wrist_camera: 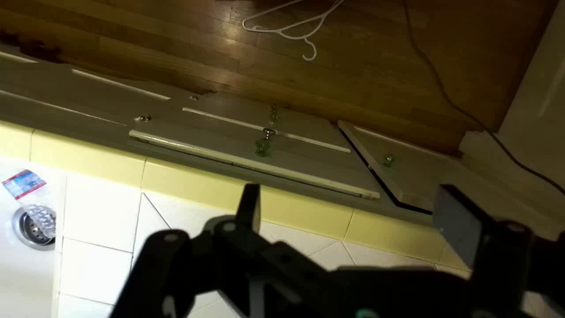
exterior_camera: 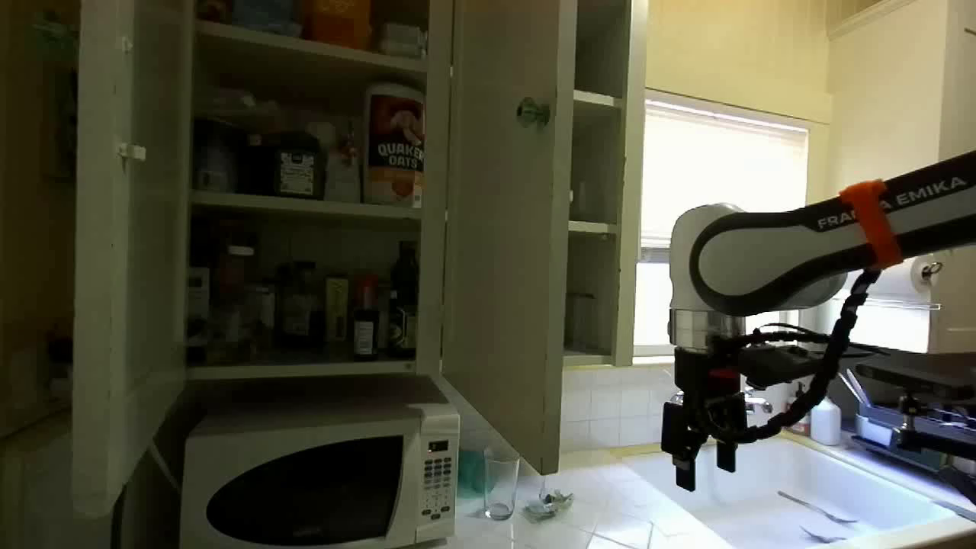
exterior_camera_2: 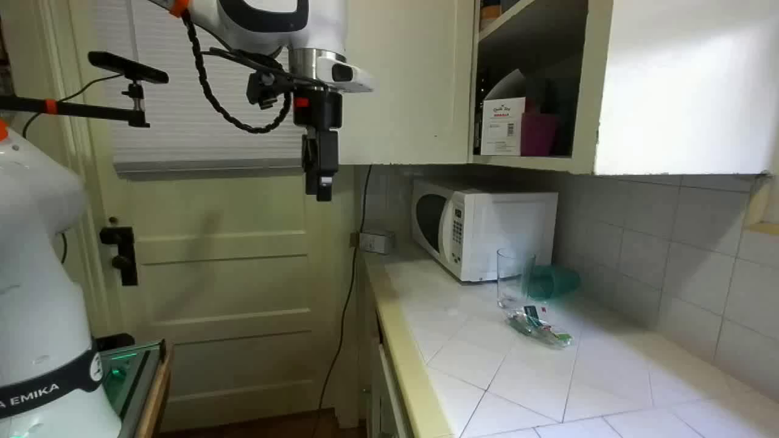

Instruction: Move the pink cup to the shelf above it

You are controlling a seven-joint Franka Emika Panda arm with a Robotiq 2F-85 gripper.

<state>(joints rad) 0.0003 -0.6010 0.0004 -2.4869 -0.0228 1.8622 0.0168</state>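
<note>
Kitchen cabinet (exterior_camera_2: 589, 109) is open, I can see the pink cup (exterior_camera_2: 540, 135) inside just beside a white box (exterior_camera_2: 503, 131). Some cutlery (exterior_camera: 813, 505) in the sink (exterior_camera: 877, 488). Claw (exterior_camera: 706, 464) is spread wide, holding nothing.

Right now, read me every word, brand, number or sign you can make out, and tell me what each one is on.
"QUAKER OATS": on the oats canister.
"FRA", then "A EMIKA": on the robot arm, with an orange strap covering the letters between.
"A EMIKA": on the band around the robot's lower body, cut off by the frame edge.
Too small or blurred to read: white box, microwave markings, black container's label, bottle labels, plastic packet, red-edged packet.
</note>
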